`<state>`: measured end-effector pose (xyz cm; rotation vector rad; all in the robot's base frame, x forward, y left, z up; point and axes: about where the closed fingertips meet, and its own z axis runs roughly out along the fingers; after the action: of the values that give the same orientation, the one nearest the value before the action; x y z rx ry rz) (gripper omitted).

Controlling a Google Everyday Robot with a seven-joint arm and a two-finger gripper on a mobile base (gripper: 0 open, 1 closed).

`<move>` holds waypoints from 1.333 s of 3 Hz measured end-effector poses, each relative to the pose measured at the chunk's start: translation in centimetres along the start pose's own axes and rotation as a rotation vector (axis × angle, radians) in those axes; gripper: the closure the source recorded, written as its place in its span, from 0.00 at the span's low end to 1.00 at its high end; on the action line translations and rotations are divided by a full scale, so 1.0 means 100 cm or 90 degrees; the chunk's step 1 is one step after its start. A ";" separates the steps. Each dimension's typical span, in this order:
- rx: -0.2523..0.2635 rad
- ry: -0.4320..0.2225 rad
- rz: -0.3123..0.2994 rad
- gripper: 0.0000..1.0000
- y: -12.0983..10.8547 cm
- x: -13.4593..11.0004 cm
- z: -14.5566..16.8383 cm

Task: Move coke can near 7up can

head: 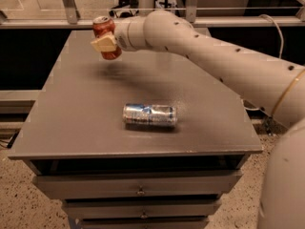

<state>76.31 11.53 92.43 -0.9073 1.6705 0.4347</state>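
Note:
The coke can (101, 26), red with a silver top, is in my gripper (106, 41) at the far left of the grey table (71, 128). The gripper is shut on it and holds it upright, a little above the tabletop, with a cream finger pad (105, 45) across its front. My white arm (214, 46) reaches in from the right across the back of the table. The 7up can is hidden, apparently behind my arm.
A silver-and-blue can (150, 115) lies on its side in the middle of the table. A metal rail (57, 8) runs behind the table's far edge. Drawers (140, 191) are below the front edge.

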 end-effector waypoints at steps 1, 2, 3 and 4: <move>0.040 0.016 0.037 1.00 -0.023 0.030 -0.055; 0.075 -0.007 0.080 1.00 -0.053 0.058 -0.093; 0.094 -0.051 0.098 1.00 -0.078 0.079 -0.112; 0.111 -0.091 0.106 1.00 -0.106 0.092 -0.117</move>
<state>75.94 -6.46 89.14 -0.5992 1.6298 0.4478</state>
